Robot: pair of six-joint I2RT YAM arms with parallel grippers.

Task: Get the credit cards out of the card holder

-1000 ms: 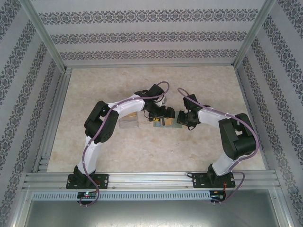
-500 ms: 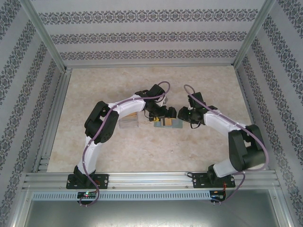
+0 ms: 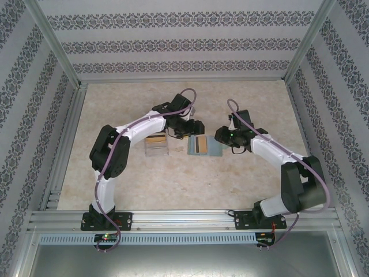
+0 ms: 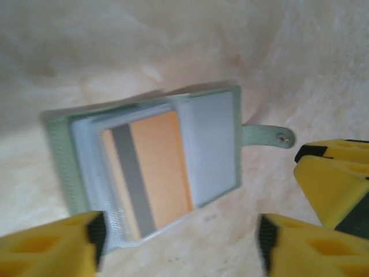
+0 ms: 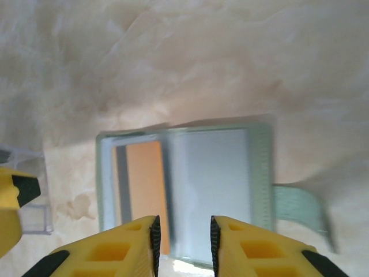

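The card holder (image 3: 206, 145) lies open and flat on the table between both grippers, showing grey-green with a strap tab (image 4: 265, 137). An orange credit card (image 4: 155, 170) with a grey stripe sits in its left panel under a clear sleeve, and the same credit card (image 5: 147, 184) shows in the right wrist view. The other panel (image 5: 210, 184) looks plain blue-grey. My left gripper (image 4: 179, 239) is open wide, hovering just off the holder's edge with nothing in it. My right gripper (image 5: 183, 245) is open above the card holder (image 5: 184, 190), holding nothing.
A clear plastic box (image 3: 155, 144) with an orange-and-black card stands just left of the holder, under the left arm. The right gripper's yellow finger (image 4: 334, 179) shows beside the strap. Marbled tabletop (image 3: 173, 184) lies open toward the near edge.
Both grippers have drawn back from the holder, the left up and to the left, the right up. The holder now lies spread open and uncovered on the table.
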